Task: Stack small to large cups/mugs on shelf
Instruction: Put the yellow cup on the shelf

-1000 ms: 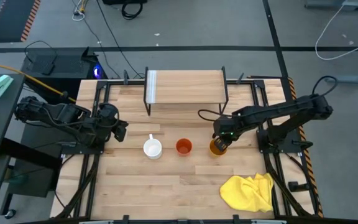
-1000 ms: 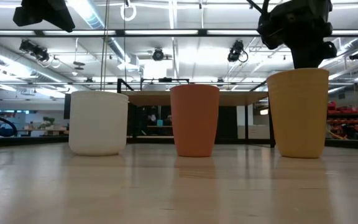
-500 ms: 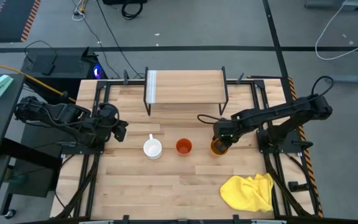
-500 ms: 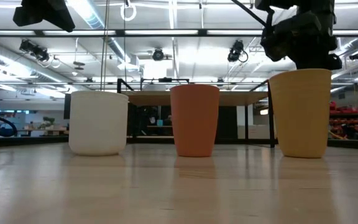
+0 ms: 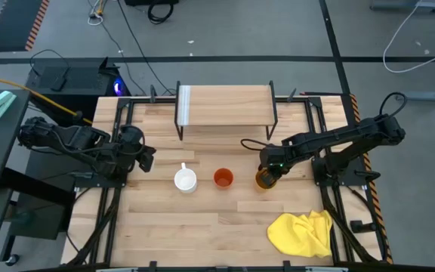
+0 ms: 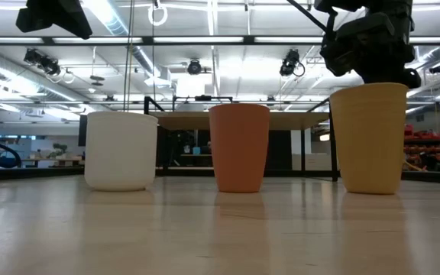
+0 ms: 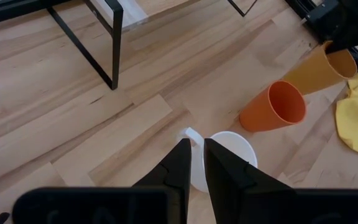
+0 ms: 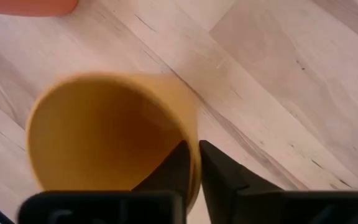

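Three cups stand upright in a row on the table: a white mug (image 5: 185,180) with a handle, an orange-red cup (image 5: 223,178) and a taller yellow-orange cup (image 5: 263,180). All three rest on their bases in the low view. My right gripper (image 5: 269,169) sits over the yellow-orange cup's rim, shut on it. The shelf (image 5: 223,106), a light board on black legs, stands beyond the cups near the far edge. My left gripper (image 7: 196,163) is slightly open and waits above the table's left side, short of the white mug (image 7: 229,155). My right gripper pinches the yellow-orange cup's wall at the rim (image 8: 190,132), one finger (image 8: 178,163) inside the cup and one outside. The fingers come from above, slanting in from the table's right. The cup (image 6: 368,137) stands upright with its base on the table.
A crumpled yellow cloth (image 5: 302,233) lies near the table's near right corner. Bare tabletop lies between the row of cups and the shelf's black legs (image 7: 114,56). The arm bases stand at the table's left and right edges.
My right gripper has come down a little onto the yellow-orange cup, ending lower over its rim than a second ago. The cups and my left arm have kept their places.
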Controlling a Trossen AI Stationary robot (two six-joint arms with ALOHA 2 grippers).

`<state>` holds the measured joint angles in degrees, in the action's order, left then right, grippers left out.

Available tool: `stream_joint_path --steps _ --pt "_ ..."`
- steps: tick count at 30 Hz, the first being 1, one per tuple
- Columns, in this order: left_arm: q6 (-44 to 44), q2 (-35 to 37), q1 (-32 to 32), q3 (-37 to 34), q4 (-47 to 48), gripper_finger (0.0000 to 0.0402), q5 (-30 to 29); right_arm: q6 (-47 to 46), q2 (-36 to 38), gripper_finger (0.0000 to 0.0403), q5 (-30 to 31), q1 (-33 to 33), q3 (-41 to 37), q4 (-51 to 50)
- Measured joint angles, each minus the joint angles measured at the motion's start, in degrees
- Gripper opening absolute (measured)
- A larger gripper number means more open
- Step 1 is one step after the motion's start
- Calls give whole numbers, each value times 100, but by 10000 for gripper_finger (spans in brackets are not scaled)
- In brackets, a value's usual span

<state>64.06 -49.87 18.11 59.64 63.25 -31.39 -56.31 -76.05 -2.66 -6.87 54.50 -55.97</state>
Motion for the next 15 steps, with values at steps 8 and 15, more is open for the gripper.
stream_joint_path --steps 8,15 --pt "106 -1 0 0 2 52 1 104 2 16 -42 0 5 -3" --pt "106 -1 0 0 2 52 -1 596 0 7 12 42 733 -620"
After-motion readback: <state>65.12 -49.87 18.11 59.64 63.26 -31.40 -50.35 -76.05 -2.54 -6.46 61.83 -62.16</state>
